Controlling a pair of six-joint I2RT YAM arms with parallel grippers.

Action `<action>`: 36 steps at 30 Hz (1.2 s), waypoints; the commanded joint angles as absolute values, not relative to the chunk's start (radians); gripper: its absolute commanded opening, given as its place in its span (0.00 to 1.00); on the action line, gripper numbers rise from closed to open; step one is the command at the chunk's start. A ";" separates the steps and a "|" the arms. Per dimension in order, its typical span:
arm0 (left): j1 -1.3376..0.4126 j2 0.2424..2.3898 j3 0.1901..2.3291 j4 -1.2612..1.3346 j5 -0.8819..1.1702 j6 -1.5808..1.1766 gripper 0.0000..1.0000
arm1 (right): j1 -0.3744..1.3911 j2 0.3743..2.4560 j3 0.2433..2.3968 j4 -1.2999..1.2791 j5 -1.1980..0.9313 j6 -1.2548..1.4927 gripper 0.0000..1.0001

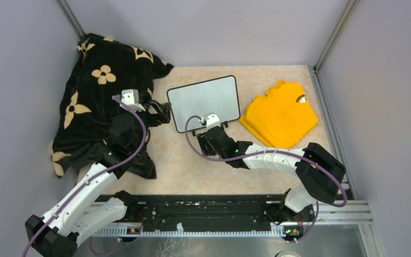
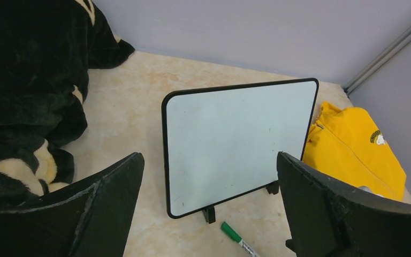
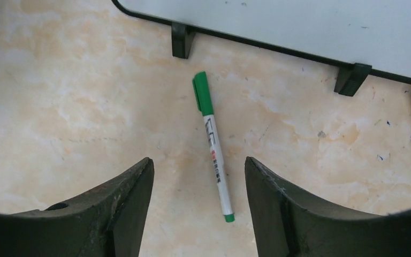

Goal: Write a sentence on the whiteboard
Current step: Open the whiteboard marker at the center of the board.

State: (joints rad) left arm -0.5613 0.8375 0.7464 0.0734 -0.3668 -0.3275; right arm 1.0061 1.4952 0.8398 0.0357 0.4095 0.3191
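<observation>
Where the whiteboard (image 1: 203,99) stands on its feet on the desk (image 1: 182,166), between black blanket (image 1: 101,96) and yellow shirt (image 1: 281,115), both are released: left hand (image 2: 210,158) facing it, right hand (image 3: 198,163) over a green-capped marker (image 3: 213,144) lying loose.

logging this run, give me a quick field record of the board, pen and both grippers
whiteboard: upright on its feet, blank
marker: green cap on, lying on the table in front of the whiteboard
right gripper: open, over the marker, not touching
left gripper: open, facing the whiteboard
beside whiteboard: yellow shirt right, black blanket left
</observation>
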 commanded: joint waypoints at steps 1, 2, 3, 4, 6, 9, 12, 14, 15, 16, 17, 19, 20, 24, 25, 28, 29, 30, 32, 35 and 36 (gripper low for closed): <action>-0.566 0.849 0.707 0.164 -0.308 -0.331 0.99 | 0.934 1.465 0.819 0.027 0.214 0.239 0.61; -0.565 0.850 0.702 0.171 -0.295 -0.328 0.99 | 0.925 1.467 0.811 0.043 0.188 0.239 0.60; -0.566 0.851 0.699 0.178 -0.276 -0.319 0.99 | 0.917 1.476 0.812 0.051 0.162 0.240 0.57; -0.565 0.854 0.700 0.179 -0.261 -0.312 0.99 | 0.910 1.493 0.821 0.047 0.146 0.242 0.55; -0.565 0.860 0.702 0.177 -0.238 -0.303 0.99 | 0.905 1.540 0.861 0.015 0.138 0.236 0.53; -0.566 0.868 0.709 0.171 -0.221 -0.298 0.99 | 0.896 1.607 0.903 -0.034 0.119 0.230 0.50; -0.566 0.870 0.714 0.165 -0.203 -0.295 0.99 | 0.889 1.657 0.941 -0.065 0.125 0.226 0.47; -0.565 0.868 0.714 0.164 -0.199 -0.295 0.99 | 0.883 1.676 0.954 -0.081 0.132 0.223 0.46; -0.565 0.866 0.714 0.164 -0.199 -0.295 0.99 | 0.878 1.684 0.960 -0.089 0.136 0.222 0.45; -0.566 0.866 0.713 0.164 -0.201 -0.295 0.99 | 0.874 1.690 0.963 -0.096 0.141 0.222 0.45; -0.565 0.865 0.714 0.164 -0.201 -0.295 0.99 | 0.867 1.694 0.966 -0.100 0.145 0.222 0.44; -0.566 0.865 0.713 0.164 -0.200 -0.296 0.99 | 0.860 1.699 0.965 -0.103 0.150 0.221 0.44; -0.566 0.865 0.713 0.164 -0.197 -0.296 0.99 | 0.857 1.700 0.964 -0.101 0.150 0.219 0.44; -0.565 0.867 0.715 0.164 -0.188 -0.298 0.99 | 0.854 1.718 0.967 -0.109 0.133 0.199 0.43; -0.565 0.867 0.715 0.164 -0.187 -0.298 0.99 | 0.854 1.725 0.970 -0.114 0.121 0.192 0.43; -0.566 0.867 0.717 0.161 -0.181 -0.296 0.99 | 0.854 1.747 0.977 -0.128 0.102 0.184 0.43; -0.566 0.868 0.718 0.160 -0.182 -0.296 0.99 | 0.854 1.752 0.977 -0.131 0.101 0.184 0.41; -0.566 0.867 0.719 0.160 -0.183 -0.295 0.99 | 0.854 1.756 0.976 -0.133 0.101 0.184 0.41; -0.565 0.865 0.719 0.158 -0.186 -0.293 0.99 | 0.854 1.762 0.973 -0.143 0.111 0.189 0.38; -0.565 0.863 0.719 0.158 -0.186 -0.293 0.99 | 0.854 1.767 0.964 -0.162 0.128 0.197 0.31; -0.565 0.862 0.720 0.157 -0.185 -0.293 0.99 | 0.853 1.768 0.959 -0.168 0.134 0.202 0.28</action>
State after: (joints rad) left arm -0.5613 0.8696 0.7025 0.1337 -0.1970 -0.3084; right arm 0.8589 1.7390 0.9520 -0.1204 0.1295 0.1917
